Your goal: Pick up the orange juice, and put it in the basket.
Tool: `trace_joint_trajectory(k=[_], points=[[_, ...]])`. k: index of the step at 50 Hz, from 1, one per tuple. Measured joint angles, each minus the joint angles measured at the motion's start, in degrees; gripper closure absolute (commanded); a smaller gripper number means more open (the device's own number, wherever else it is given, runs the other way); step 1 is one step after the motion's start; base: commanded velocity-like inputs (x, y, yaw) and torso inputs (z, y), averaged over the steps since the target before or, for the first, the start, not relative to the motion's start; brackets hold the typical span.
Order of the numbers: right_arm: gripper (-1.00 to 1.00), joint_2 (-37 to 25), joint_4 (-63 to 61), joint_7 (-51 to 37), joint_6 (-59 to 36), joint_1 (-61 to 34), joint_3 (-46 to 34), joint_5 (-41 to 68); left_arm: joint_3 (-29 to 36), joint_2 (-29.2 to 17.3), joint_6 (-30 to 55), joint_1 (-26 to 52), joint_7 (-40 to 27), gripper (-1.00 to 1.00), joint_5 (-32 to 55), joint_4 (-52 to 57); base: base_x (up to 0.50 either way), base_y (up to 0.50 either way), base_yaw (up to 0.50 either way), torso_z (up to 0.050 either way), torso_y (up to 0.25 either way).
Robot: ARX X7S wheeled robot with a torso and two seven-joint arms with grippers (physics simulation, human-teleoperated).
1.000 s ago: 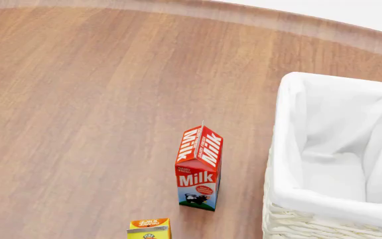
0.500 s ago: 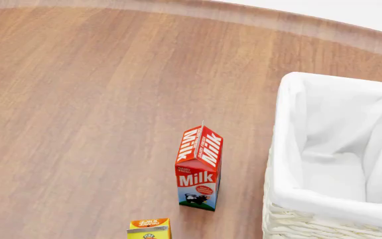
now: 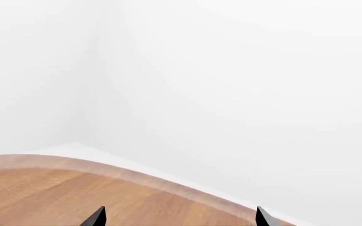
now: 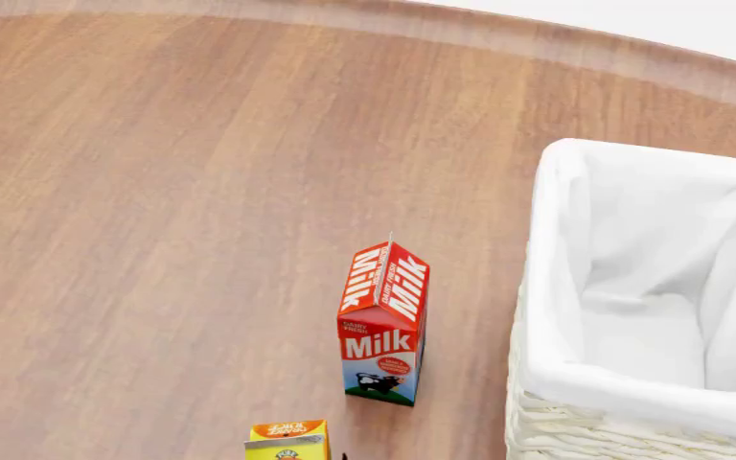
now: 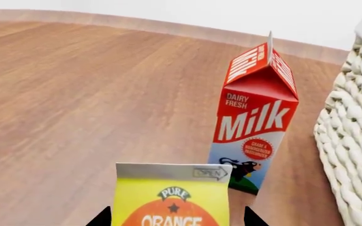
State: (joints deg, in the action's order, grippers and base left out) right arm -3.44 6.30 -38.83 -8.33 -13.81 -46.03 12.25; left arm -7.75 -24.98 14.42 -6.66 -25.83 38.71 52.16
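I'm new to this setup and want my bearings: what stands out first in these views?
The red-and-white milk carton stands upright mid-table, close beside the big white-lined wicker basket at the right. Nearest the robot, the orange juice fills the right wrist view, framed between the open right gripper fingertips. The left gripper, also open, faces only the wooden table edge and white wall.

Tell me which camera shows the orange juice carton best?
The right wrist view: the orange juice fills its foreground, label readable. The head view catches only its top at the picture's edge. The left wrist view misses it entirely.
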Motion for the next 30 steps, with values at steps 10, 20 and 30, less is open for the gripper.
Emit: trace_joint_trajectory(k=[10, 20, 30], points=[[-1.00, -0.04, 1.81, 0.08, 0.63, -1.12, -0.24, 0.95, 0.14, -0.19, -0.21, 0.04, -0.11, -1.00, 0.08, -0.26, 0.00, 0.00, 0.00, 0.000, 0.000], [-1.00, 0.07, 3.93, 0.40, 1.55, -2.08, -0.78, 1.74, 0.27, -0.32, -0.57, 0.00, -0.12, -1.00, 0.03, -0.53, 0.00, 0.00, 0.00, 0.000, 0.000], [1.00, -0.40, 3.83, -0.19, 1.77, -2.44, -1.35, 2.89, 0.43, -0.51, -0.74, -0.08, -0.29, -1.00, 0.05, -0.50, 0.00, 0.00, 0.00, 0.000, 0.000]])
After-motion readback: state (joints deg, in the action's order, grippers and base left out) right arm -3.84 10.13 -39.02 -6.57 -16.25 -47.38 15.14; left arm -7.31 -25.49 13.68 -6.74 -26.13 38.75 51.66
